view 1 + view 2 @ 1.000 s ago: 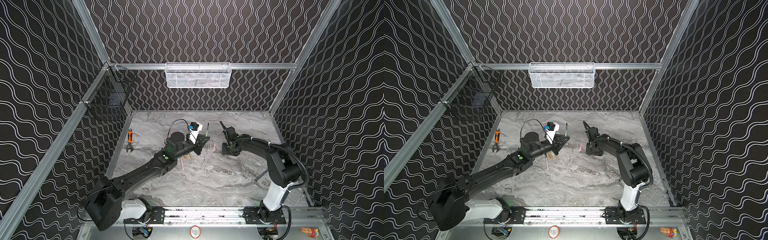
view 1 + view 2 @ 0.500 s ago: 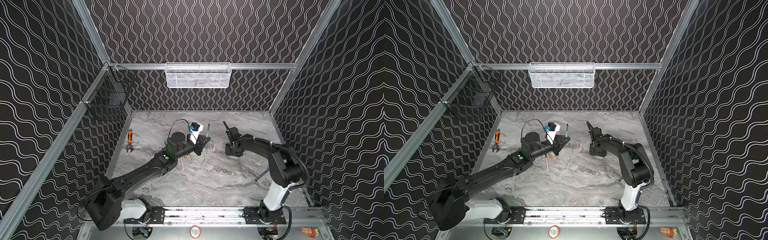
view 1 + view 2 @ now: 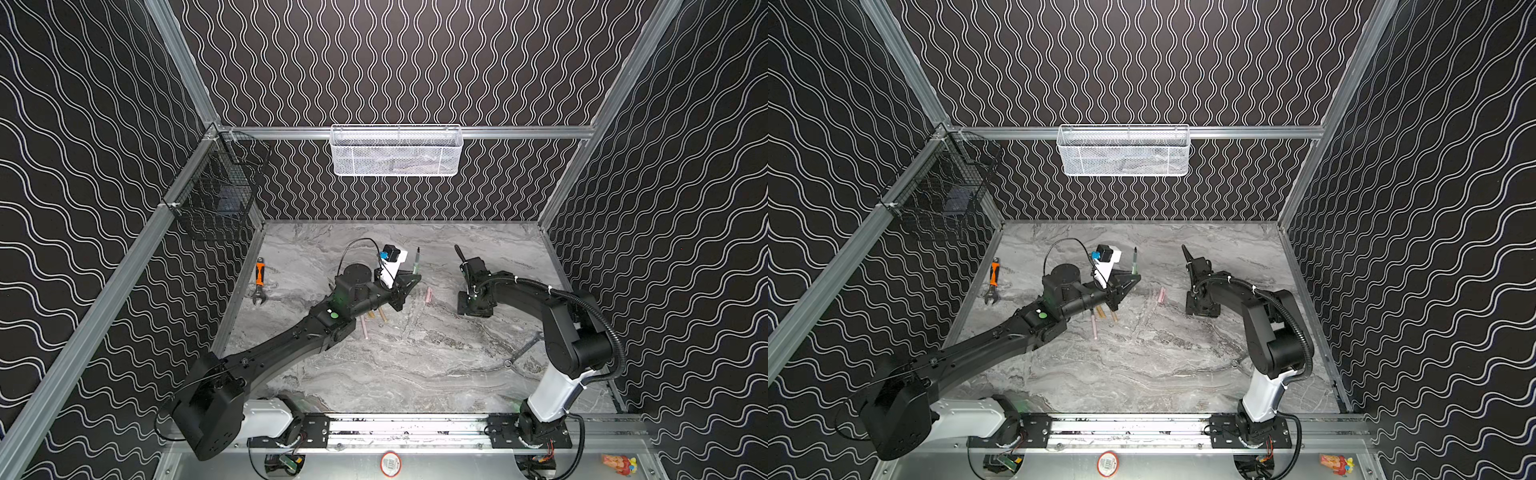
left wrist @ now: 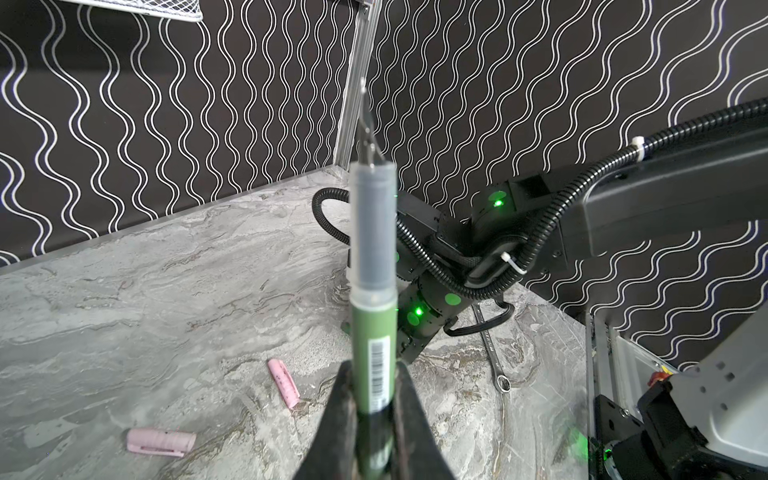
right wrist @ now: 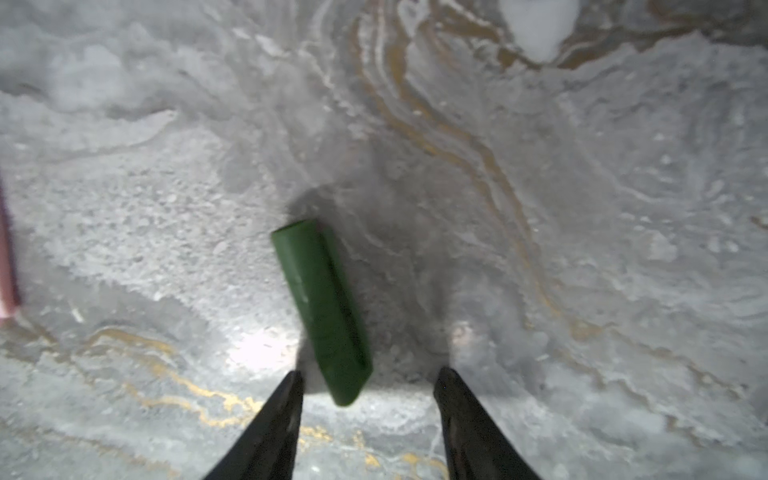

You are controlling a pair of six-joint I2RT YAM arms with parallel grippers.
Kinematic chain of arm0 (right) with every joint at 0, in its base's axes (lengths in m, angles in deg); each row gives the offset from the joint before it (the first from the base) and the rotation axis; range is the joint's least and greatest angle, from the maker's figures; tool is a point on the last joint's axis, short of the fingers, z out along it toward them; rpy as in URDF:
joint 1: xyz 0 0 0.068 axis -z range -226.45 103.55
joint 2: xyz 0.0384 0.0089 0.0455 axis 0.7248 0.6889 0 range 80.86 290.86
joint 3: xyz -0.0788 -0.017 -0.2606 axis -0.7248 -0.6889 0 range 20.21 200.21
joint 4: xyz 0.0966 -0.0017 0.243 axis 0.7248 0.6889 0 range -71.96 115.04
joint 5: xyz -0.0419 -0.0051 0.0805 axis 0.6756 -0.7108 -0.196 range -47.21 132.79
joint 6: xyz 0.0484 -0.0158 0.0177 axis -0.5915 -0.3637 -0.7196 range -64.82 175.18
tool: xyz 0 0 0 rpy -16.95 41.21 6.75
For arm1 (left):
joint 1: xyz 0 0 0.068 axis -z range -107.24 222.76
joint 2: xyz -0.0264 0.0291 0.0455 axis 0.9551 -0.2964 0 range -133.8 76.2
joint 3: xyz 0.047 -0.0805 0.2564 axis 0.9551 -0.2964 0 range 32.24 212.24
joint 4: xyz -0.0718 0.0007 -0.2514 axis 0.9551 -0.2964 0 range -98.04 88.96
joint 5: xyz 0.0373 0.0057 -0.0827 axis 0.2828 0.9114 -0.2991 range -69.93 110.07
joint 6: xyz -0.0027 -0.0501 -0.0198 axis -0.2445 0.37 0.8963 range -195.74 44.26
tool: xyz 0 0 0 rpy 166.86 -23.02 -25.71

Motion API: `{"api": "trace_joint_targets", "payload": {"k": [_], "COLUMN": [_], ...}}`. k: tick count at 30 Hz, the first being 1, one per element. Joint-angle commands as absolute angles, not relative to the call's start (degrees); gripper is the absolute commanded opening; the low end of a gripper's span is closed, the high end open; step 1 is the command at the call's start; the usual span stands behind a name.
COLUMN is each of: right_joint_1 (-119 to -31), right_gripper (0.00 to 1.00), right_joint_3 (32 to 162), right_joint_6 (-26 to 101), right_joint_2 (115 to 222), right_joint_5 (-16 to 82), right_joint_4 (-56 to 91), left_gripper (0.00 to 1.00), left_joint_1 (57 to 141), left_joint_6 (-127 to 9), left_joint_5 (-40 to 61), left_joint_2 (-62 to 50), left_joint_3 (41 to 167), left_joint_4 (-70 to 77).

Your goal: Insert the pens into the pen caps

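My left gripper (image 4: 370,372) is shut on the dark green pen (image 4: 372,332), holding it upright above the table with the thin tip up; the pen (image 3: 417,262) shows in both top views. My right gripper (image 5: 368,388) points down at the table, open. The dark green pen cap (image 5: 322,305) lies flat just ahead of its fingertips, its near end between them and untouched. Two pale pink pen caps (image 4: 284,382) (image 4: 161,441) lie on the table. A pink pen (image 3: 365,327) and gold-tan pieces (image 3: 381,314) lie partly under the left arm.
An orange-handled wrench (image 3: 259,279) lies near the left wall. A silver wrench (image 3: 521,353) lies by the right arm's base. A white basket (image 3: 395,151) hangs on the back wall and a black wire basket (image 3: 216,199) on the left wall.
My right gripper has shifted a little to the right, away from the pink cap, and its jaws have widened slightly. The left arm and its pen have stayed put.
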State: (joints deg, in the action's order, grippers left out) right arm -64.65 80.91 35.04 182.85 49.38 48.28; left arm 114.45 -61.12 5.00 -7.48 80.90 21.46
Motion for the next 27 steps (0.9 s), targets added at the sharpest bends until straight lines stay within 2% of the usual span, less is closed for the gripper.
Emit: {"api": "trace_joint_targets", "payload": {"k": [1,11,27], "right_joint_1": [-64.01,-60.60,-59.55], "right_gripper": [0.55,0.54,0.52], "right_joint_3": [80.33,81.43,89.02], "right_joint_6": [34.62,34.55,34.61], "right_joint_2": [181.88,182.91,190.89], "right_joint_5": [49.32,49.33,46.51], "right_joint_4": [49.38,48.94,47.40], "left_gripper": [0.08,0.07,0.07], "left_joint_1": [114.51,114.82,114.90], "left_joint_6": [-61.76,-61.68,-62.04], "left_joint_5": [5.22,5.69,6.53], "left_joint_2": [-7.54,-7.43,-7.30], "left_joint_3": [81.34,81.23,81.10], "left_joint_4": [22.48,22.65,22.52]}}
